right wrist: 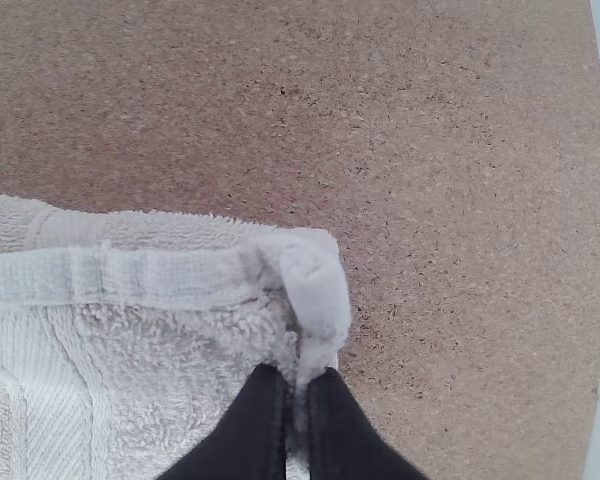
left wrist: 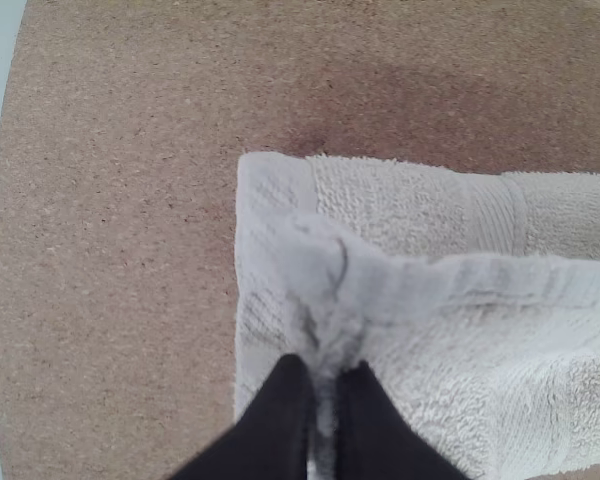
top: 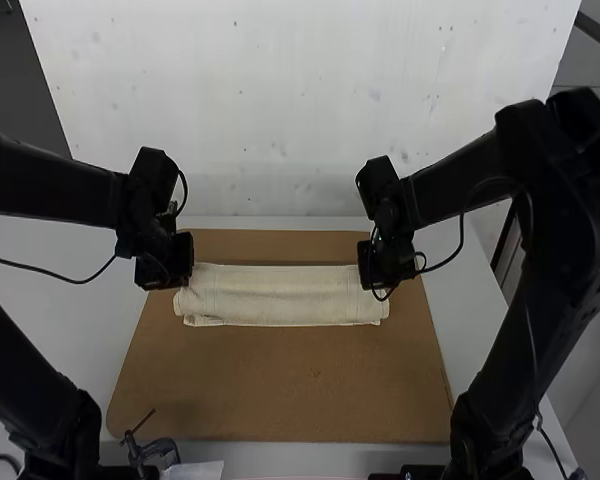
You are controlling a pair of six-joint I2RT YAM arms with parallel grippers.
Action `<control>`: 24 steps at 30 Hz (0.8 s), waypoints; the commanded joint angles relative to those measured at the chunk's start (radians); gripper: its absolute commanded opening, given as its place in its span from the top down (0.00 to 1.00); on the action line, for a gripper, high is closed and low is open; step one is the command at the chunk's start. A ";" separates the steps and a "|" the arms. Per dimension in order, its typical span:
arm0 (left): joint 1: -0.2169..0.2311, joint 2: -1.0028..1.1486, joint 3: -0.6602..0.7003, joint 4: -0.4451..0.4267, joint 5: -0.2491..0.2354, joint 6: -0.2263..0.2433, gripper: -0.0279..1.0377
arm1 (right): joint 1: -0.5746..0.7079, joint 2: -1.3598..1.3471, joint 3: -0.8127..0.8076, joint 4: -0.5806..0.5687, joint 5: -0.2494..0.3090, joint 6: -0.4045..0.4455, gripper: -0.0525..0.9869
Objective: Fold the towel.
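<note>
The cream towel (top: 280, 296) lies as a wide, narrow folded band on the brown board, with its upper layer lifted at both ends. Over its left end is my left gripper (top: 180, 284); over its right end is my right gripper (top: 376, 284). In the left wrist view, the left gripper (left wrist: 325, 375) is shut on a raised corner of the towel (left wrist: 410, 210). The right wrist view has the right gripper (right wrist: 298, 380) shut on the other raised corner of the towel (right wrist: 150, 350). A raised edge runs between the corners.
The brown board (top: 280, 390) extends in front of the towel, on a white table (top: 70, 310). A clamp (top: 155, 450) sits at the table's near edge on the left. Cables hang from both arms.
</note>
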 commanded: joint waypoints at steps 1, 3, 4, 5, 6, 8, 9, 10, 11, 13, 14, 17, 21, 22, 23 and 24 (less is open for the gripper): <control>0.028 0.061 0.067 0.011 -0.036 0.020 0.96 | -0.035 0.036 0.048 0.001 0.038 0.004 0.94; 0.027 0.086 0.067 0.020 -0.036 0.018 0.96 | -0.035 0.044 0.055 0.006 0.038 0.002 0.94; 0.028 0.098 0.067 0.022 -0.034 0.020 0.96 | -0.035 0.051 0.058 0.011 0.038 0.002 0.94; 0.027 0.112 0.067 0.023 -0.034 0.018 0.96 | -0.037 0.061 0.059 0.015 0.038 0.001 0.94; 0.027 0.122 0.067 0.026 -0.034 0.015 0.96 | -0.037 0.070 0.061 0.017 0.038 0.002 0.94; 0.025 0.141 0.067 0.045 -0.034 0.017 0.96 | -0.038 0.091 0.062 0.027 0.038 0.002 0.94; 0.025 0.152 0.067 0.051 -0.034 0.015 0.96 | -0.040 0.102 0.062 0.038 0.038 0.002 0.94; 0.025 0.159 0.069 0.056 -0.034 0.017 0.96 | -0.040 0.119 0.065 0.046 0.038 0.002 0.94; 0.025 0.168 0.070 0.065 -0.034 0.017 0.96 | -0.040 0.130 0.070 0.049 0.038 0.002 0.94; 0.025 0.184 0.078 0.075 -0.034 0.017 0.96 | -0.040 0.154 0.079 0.050 0.037 0.005 0.94; 0.024 0.195 0.086 0.077 -0.034 0.015 0.96 | -0.040 0.167 0.085 0.054 0.037 0.005 0.94; 0.027 0.234 0.116 0.079 -0.034 0.014 0.96 | -0.041 0.205 0.111 0.060 0.035 0.010 0.94; 0.032 0.293 0.161 0.079 -0.034 0.012 0.96 | -0.047 0.246 0.145 0.069 0.035 0.011 0.94; 0.033 0.300 0.167 0.079 -0.034 0.011 0.96 | -0.047 0.254 0.151 0.069 0.035 0.011 0.94; 0.035 0.310 0.173 0.079 -0.034 0.009 0.96 | -0.047 0.262 0.157 0.069 0.035 0.011 0.94; 0.036 0.317 0.176 0.080 -0.034 0.009 0.96 | -0.047 0.268 0.160 0.069 0.035 0.011 0.94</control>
